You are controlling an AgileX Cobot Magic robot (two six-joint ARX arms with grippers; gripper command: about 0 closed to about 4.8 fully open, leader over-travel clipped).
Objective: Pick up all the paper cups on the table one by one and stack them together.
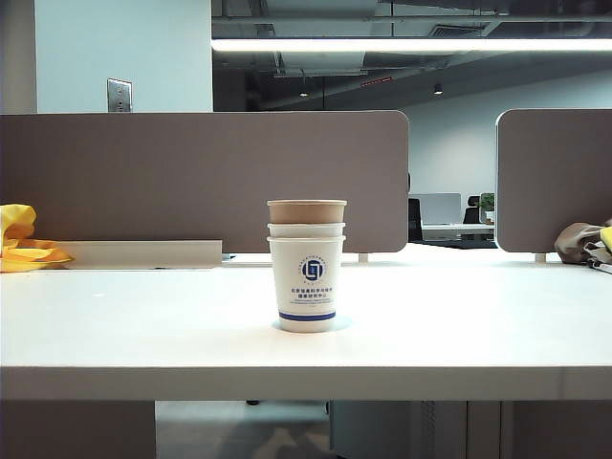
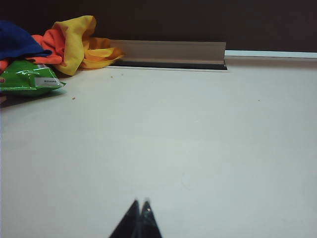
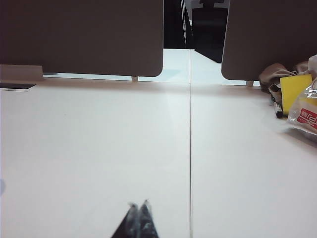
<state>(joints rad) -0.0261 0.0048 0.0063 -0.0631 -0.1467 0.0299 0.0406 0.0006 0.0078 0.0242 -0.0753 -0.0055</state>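
A bright ceiling strip light (image 1: pixel 411 45) glares overhead, the white table (image 1: pixel 459 325) shines evenly with faint shadows, and both wrist views look soft and slightly blurred.

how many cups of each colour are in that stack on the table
brown paper cup: 1, on top of the stack
white cups with blue logo: 2, the lower one standing on the table, the other nested in it with only its rim showing
total: 3 cups, one stack
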